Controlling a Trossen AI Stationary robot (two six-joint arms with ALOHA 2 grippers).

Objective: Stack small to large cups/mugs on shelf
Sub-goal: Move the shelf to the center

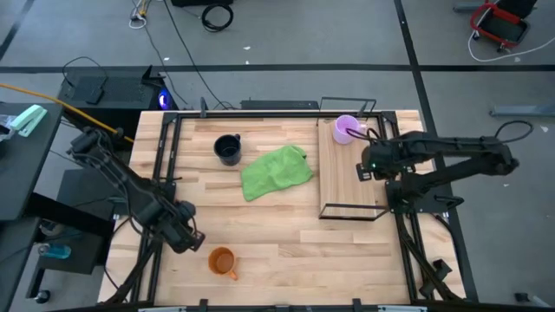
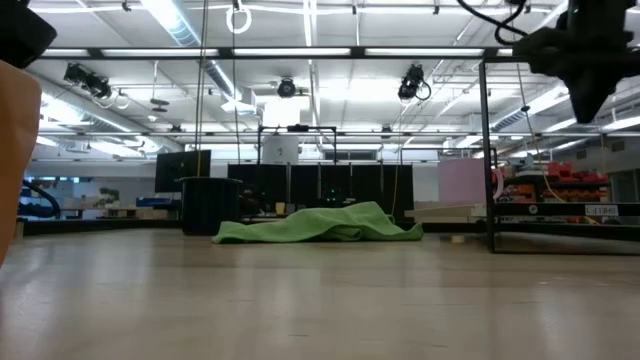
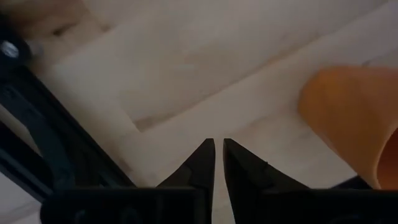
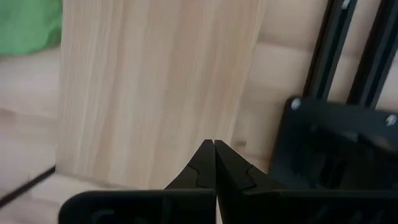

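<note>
Three mugs in all, counted from the left of the green cloth [image 1: 276, 172]: one orange mug [image 1: 223, 261], glossy, round, handled, standing on the wooden tabletop [image 1: 286, 234] well to the near-left of the cloth; one dark mug [image 1: 228, 149], standing just off the cloth's far-left corner; one pale purple mug [image 1: 346, 128], on the far end of the shelf [image 1: 342, 178], right of the cloth. One cloth, soft and crumpled, lying in a low heap near the middle of the table. One shelf: a long pale wooden board with straight grain, edged at both ends by a thin black wire frame, lying right beside the cloth.

Two dark arms, each with two pointed fingers. Left gripper [image 1: 186, 236] well to the near-left of the cloth, just beside the orange mug and not touching it; in the left wrist view [image 3: 218, 163] fingers nearly together with a thin slit between them, nothing held. Right gripper [image 1: 364, 169] over the shelf's right edge, right of the cloth; in the right wrist view [image 4: 214, 163] fingers pressed fully together, empty.

No readable writing or labels anywhere.
</note>
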